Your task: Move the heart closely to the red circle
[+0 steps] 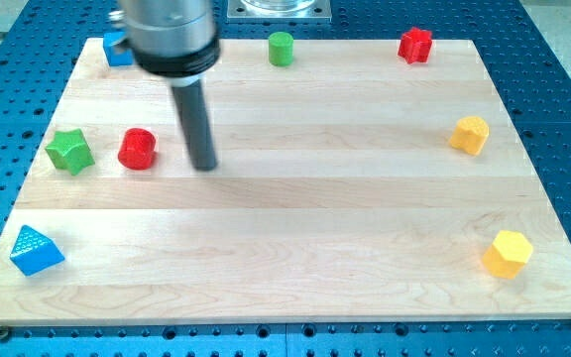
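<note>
1. Camera view: my tip [204,167] was seen just right of the red circle [138,149], apart from it.
2. The yellow heart [470,134] was placed well apart, at the counter's [295,278] right.
3. No claw was seen, so its state cannot be told.
4. Nothing was seen between heart and circle except my tip; a green star [69,150] was set left of the circle.

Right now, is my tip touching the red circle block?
No, my tip stands apart to the view's right of the red circle block.
</note>
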`<move>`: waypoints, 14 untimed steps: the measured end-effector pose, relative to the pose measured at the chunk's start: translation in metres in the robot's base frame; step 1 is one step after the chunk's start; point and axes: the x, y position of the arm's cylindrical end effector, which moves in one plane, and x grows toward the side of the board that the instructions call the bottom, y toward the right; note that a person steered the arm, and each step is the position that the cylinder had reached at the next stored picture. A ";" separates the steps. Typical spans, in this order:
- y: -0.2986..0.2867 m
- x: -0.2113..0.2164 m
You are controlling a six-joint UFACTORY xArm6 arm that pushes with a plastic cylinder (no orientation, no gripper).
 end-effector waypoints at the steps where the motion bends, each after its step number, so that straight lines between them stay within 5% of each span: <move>1: 0.048 -0.041; 2: 0.124 -0.068; 4: 0.376 -0.060; 5: 0.408 -0.058; 11: 0.310 -0.005; 12: 0.366 0.006; 14: 0.322 -0.003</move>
